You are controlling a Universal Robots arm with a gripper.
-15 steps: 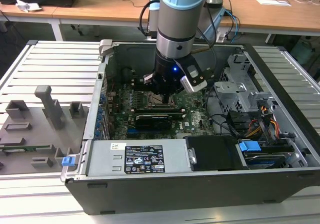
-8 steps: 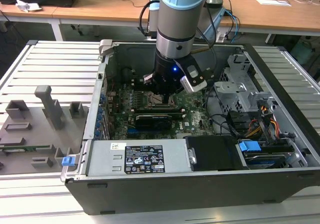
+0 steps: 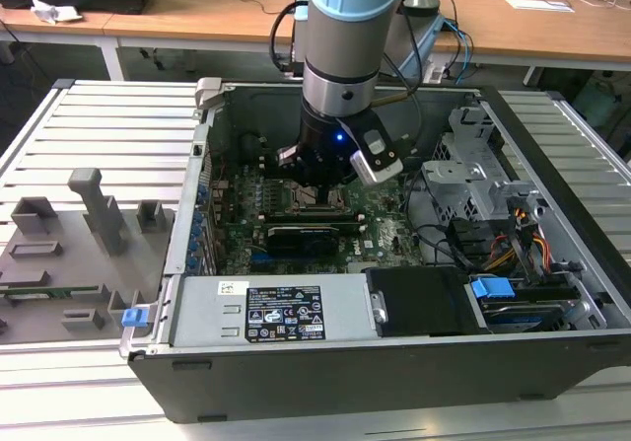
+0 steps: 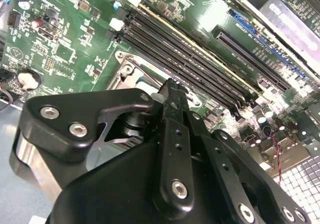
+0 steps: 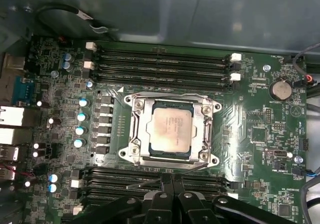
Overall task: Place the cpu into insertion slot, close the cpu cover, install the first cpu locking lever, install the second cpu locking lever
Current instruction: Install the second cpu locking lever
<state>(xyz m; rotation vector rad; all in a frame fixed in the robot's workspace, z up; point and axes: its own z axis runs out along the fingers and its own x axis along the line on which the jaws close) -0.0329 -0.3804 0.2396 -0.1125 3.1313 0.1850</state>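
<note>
Setting: wooden desks (image 3: 227,17) are standing behind a grey slatted bench (image 3: 108,125); an open computer case (image 3: 394,362) is lying on the bench.
Arm: it is reaching down into the case, over the green motherboard (image 3: 385,214).
Gripper: the gripper (image 5: 172,180) is hovering just beside the socket area; in both wrist views its black fingers (image 4: 172,108) are pressing together with nothing between them.
Chip: the cpu (image 5: 171,130) is sitting flat in the insertion slot (image 5: 141,156), silvery top facing up.
Cover: the cpu cover (image 5: 138,129) is lying down around the chip, framing it.
Lever: one thin locking lever (image 5: 145,183) is sticking out at a slant just beside the gripper's fingertips, apart from the frame.
Memory slots: long black memory slots (image 5: 160,63) are running along two opposite sides of the socket.
Left of case, exterior view: grey plastic fixtures (image 3: 89,214) are standing on the bench.
</note>
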